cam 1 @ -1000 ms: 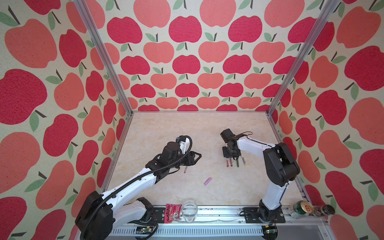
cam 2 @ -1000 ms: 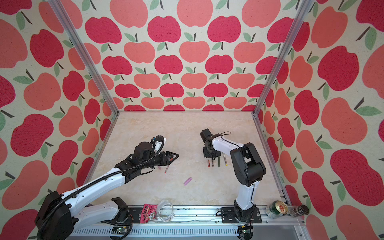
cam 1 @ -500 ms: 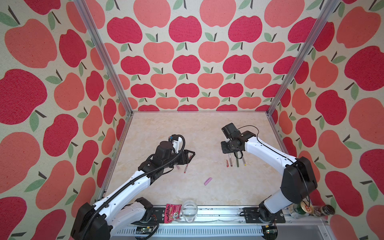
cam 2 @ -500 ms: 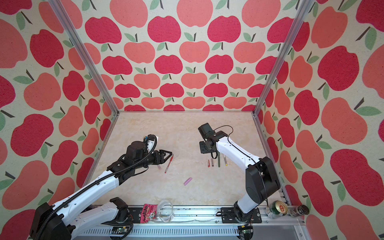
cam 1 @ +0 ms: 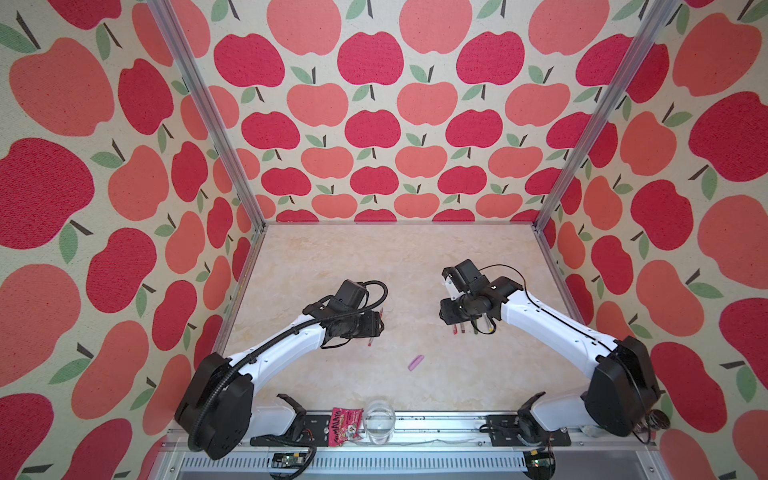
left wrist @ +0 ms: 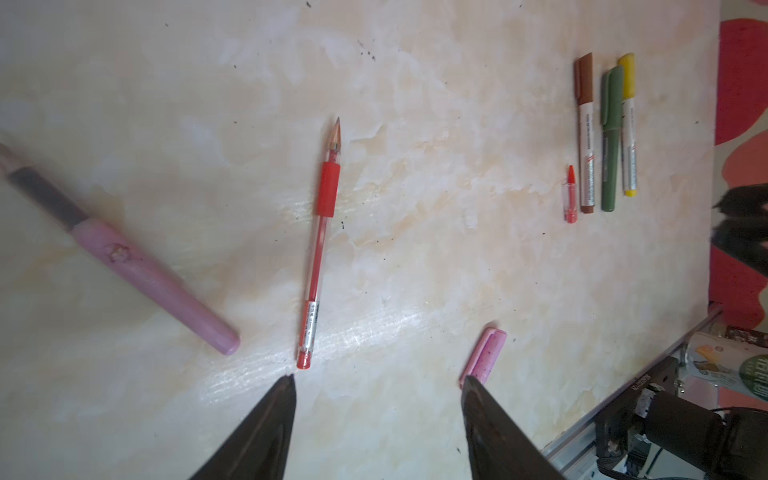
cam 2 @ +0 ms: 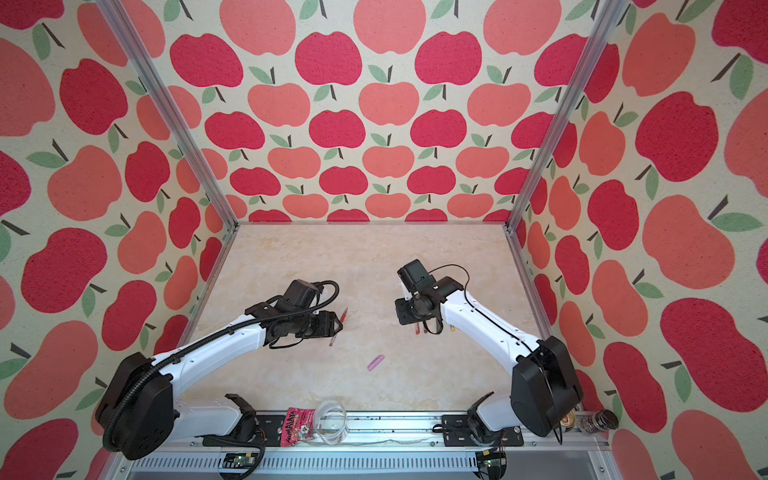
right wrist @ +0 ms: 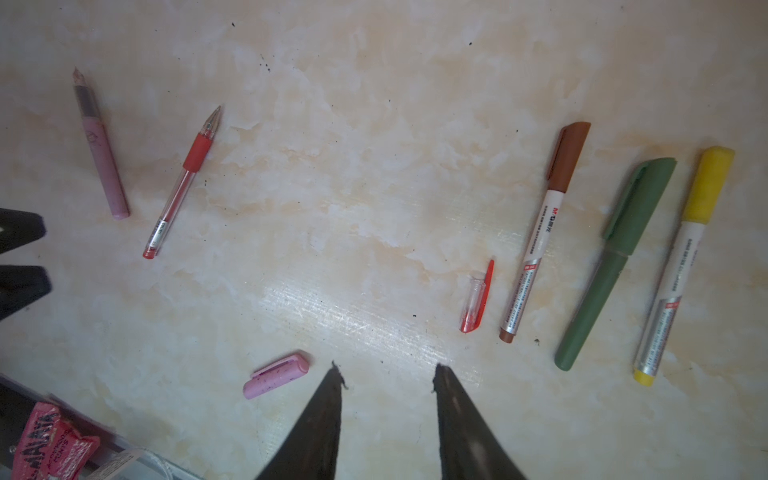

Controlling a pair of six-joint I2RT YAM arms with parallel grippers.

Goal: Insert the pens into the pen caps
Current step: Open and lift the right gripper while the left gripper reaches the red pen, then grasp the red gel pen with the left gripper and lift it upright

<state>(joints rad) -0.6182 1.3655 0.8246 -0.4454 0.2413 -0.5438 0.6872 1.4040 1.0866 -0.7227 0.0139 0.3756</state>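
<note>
Both arms hang over the marbled table, and neither has anything in its grip. The left claw stands wide open with only bare table between its dark fingers. The right claw is parted somewhat less, and it too is empty. The pink cap lies loose on its own near the middle of the table, clear of both arms. To the left of that cap and a little farther back lies the red pen, its metal tip bare, partly under the left claw in both top views. The lilac-pink pen, also uncapped, rests on the far side of the red pen from the pink cap, close to it but not touching. To the right of the pink cap and farther back, under the right claw, three pens lie side by side with their caps on: a brown-capped white pen, a dark green pen and a yellow-capped white pen. The thin red cap lies empty just beside the brown-capped pen, on the side of the row nearest the pink cap. Nearer the front rail than the pink cap sit a clear cup and a pink snack packet.
</note>
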